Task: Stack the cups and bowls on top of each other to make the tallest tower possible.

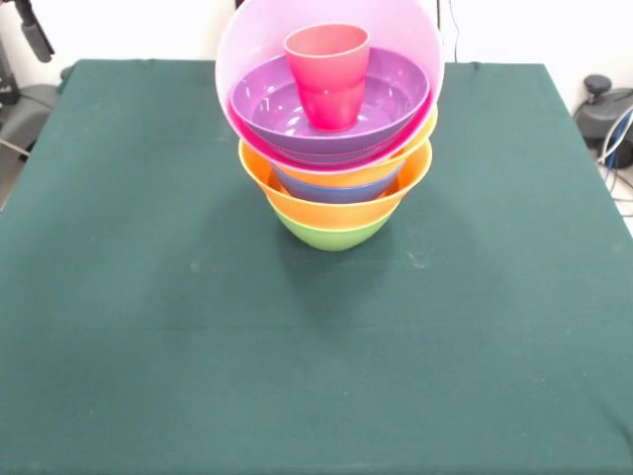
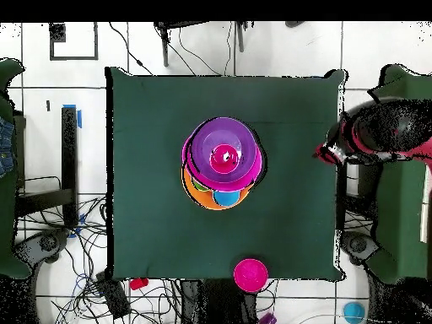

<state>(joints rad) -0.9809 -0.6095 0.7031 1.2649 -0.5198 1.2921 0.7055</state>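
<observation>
The tower [image 1: 336, 148] stands mid-frame with a red cup [image 1: 327, 74] on top; the next piece awaits, end effector state indiscernible.

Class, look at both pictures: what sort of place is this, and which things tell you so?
Probably a robotics lab: a green cloth-covered table on a white tiled floor, loose cables around it, and a tower of coloured bowls staged at its middle.
</observation>
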